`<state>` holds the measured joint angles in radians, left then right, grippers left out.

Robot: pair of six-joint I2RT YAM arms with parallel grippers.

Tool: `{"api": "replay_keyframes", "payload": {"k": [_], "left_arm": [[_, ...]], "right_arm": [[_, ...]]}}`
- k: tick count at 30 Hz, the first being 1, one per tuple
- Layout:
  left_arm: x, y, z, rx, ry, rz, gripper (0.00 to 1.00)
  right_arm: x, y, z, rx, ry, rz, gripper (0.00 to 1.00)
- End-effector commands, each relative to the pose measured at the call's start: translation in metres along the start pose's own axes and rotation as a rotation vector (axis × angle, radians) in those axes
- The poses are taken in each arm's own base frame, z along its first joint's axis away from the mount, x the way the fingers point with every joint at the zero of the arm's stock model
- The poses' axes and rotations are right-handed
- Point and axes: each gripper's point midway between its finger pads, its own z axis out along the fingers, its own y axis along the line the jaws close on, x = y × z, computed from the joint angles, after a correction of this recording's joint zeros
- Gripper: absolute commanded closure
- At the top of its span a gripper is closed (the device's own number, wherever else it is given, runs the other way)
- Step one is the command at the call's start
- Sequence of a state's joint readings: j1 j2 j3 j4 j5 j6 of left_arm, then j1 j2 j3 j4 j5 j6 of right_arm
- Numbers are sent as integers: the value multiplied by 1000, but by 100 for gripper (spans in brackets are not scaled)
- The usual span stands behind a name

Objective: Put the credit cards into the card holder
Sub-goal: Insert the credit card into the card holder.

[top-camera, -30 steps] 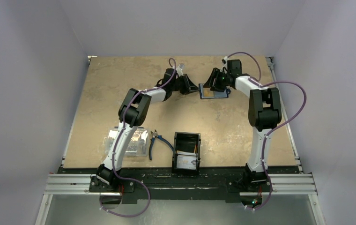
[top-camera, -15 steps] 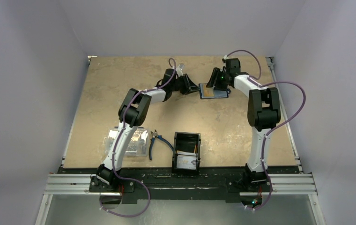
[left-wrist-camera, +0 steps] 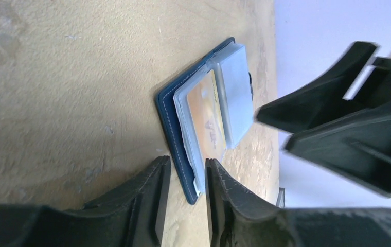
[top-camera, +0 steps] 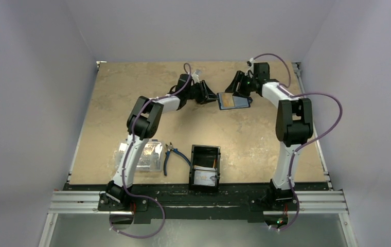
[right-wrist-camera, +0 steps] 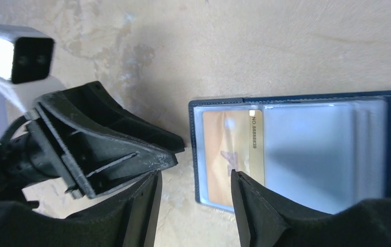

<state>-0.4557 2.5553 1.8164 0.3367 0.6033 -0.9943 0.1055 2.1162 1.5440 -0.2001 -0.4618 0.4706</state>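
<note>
The navy card holder point(top-camera: 237, 102) lies open at the far middle of the table. An orange-yellow credit card point(right-wrist-camera: 224, 154) sits in its clear sleeve, beside pale sleeves point(right-wrist-camera: 312, 154). It also shows in the left wrist view point(left-wrist-camera: 206, 116). My left gripper point(top-camera: 213, 98) is at the holder's left edge. Its jaws point(left-wrist-camera: 185, 175) stand narrowly apart around the holder's corner point(left-wrist-camera: 178, 128), with gaps on both sides. My right gripper point(top-camera: 233, 91) is open and empty over the holder's left end point(right-wrist-camera: 196, 190), one fingertip point(right-wrist-camera: 242, 185) above the orange card.
A black open-topped tray point(top-camera: 205, 154) near the front edge holds a white card point(top-camera: 205, 177). Blue-handled pliers point(top-camera: 172, 154) lie left of it. A clear plastic box point(top-camera: 144, 157) sits under the left arm. Grey walls close in the table.
My right arm has barely moved. The card holder has barely moved. More of the orange card shows. The left gripper has barely moved.
</note>
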Motion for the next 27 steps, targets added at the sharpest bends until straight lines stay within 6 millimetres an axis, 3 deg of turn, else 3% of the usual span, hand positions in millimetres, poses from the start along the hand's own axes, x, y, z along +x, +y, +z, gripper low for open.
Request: {"api": "replay_keyframes", "payload": {"k": [1,5,10,13,21,24,27], "left_arm": [[-18,-22,-27,-20,-4,49,62],[-9,-27,-33,-7,31,26,58],[7,-37,-44,14,67,-5,56],[11,-44,-47,14,77,-3,54],[10,-40,-37,3,33,-38,53],[13,-41,-36,10,23,-53,53],[12,-41,-39,-3,17,-45,53]], "right_arm": [[-43,-2,-60,67,-122,-70,40],[-43,-58,-73,192,-144,-19,40],[-35,-87,-73,141,-139,83,40],[-33,-92,-72,36,-186,182,40],[-9,-94,-44,-121,-162,338,41],[-13,-81,-44,-244,-180,399,42],[-29,-65,-60,-379,-250,511,42]]}}
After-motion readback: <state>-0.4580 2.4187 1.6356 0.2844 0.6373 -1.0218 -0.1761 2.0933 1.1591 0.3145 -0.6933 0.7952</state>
